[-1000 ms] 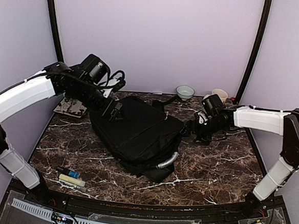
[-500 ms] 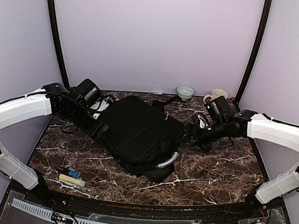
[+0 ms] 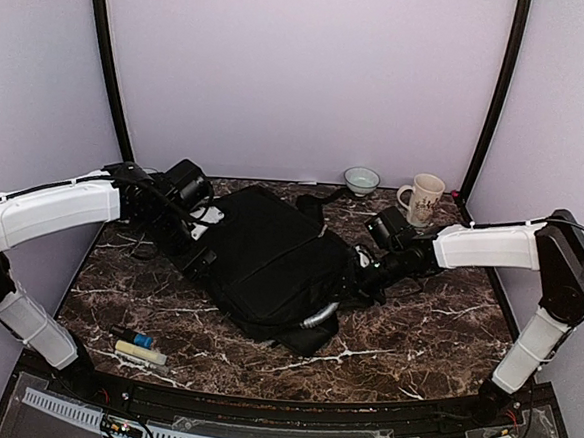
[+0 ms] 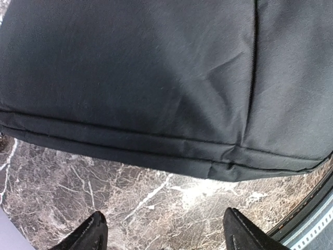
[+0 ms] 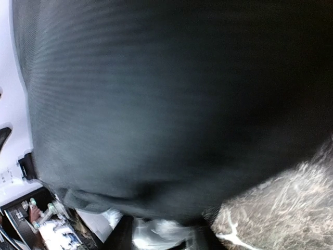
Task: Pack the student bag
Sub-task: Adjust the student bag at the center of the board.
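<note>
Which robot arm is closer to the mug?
Right. The right arm reaches close by the mug; the left arm is way over on the other side of the student bag.

Soft, even overhead light, barely any shadow. Sharp at the left wrist; smeared and out of focus at the right wrist, close against the large black soft fabric bag (image 5: pixel 156 104).

The student bag (image 4: pixel 156 78) is matt black woven cloth, the table (image 4: pixel 130 203) glossy veined marble.
</note>
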